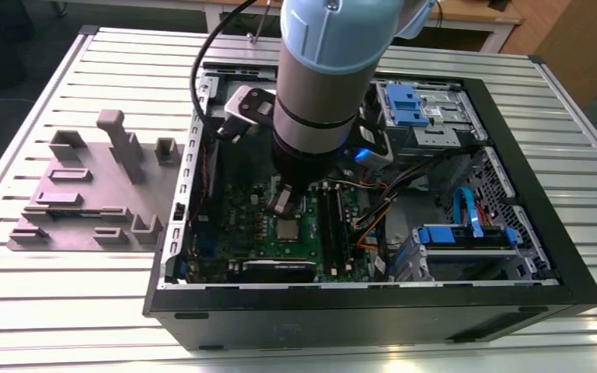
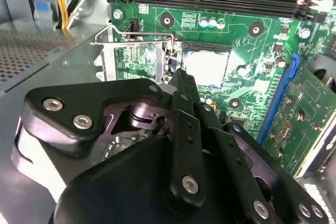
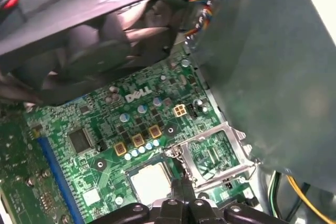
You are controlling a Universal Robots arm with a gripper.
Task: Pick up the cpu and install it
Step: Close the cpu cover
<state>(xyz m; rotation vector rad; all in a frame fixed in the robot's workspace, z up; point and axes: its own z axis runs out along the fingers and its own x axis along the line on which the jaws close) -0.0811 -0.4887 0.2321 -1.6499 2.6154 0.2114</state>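
The arm (image 1: 325, 70) reaches straight down into an open computer case (image 1: 382, 307) that lies on its side on a slatted metal table (image 1: 60, 311). A grey moulded tray (image 1: 81, 202) sits on the table just beside the case, toward the exterior view's left. The gripper (image 1: 283, 200) hangs low over the green circuit board (image 1: 242, 225), and its two black fingers (image 2: 181, 103) look pressed together into one narrow tip with nothing pinched between them, as far as I can make out. The cpu (image 1: 286, 228) is not in the gripper. It lies flat in its socket on the board with its pale metal top facing up, and both wrist views show it as a light square (image 2: 206, 66) (image 3: 149, 182). The gripper's tip (image 2: 177, 73) (image 3: 177, 176) comes down at the edge of the cpu, on the side where the shiny metal frame (image 2: 134, 56) (image 3: 212, 153) is swung open next to the socket. I can't tell whether the tip touches anything. A dark fan (image 3: 100, 35) stands over the far part of the board in the first wrist view.
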